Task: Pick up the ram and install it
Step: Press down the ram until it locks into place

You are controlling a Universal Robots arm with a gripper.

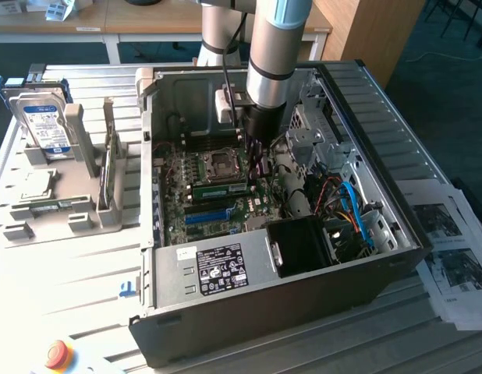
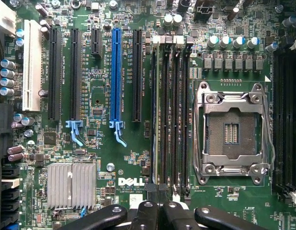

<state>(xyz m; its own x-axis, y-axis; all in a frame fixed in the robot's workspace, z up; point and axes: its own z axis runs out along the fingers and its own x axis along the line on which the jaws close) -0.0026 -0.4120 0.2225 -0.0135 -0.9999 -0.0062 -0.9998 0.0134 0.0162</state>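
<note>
White slatted table (image 1: 69,273) carries an open case (image 1: 397,148). Printed sheets (image 1: 451,257) lie just beside the case at the exterior view's right, and a grey fixture (image 1: 85,214) with a hard drive (image 1: 42,125) stands at its left. Inside the case cables (image 1: 354,210) crowd one end. The ram (image 1: 221,189) sits in a slot near the socket (image 2: 232,132). The gripper (image 1: 256,167) is clenched at the ram's end; I cannot tell whether they touch.

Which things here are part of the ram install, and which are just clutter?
Job: ram, memory slots, claw, open computer case.
Lying about: hard drive, printed sheets, red button, grey parts tray.
</note>
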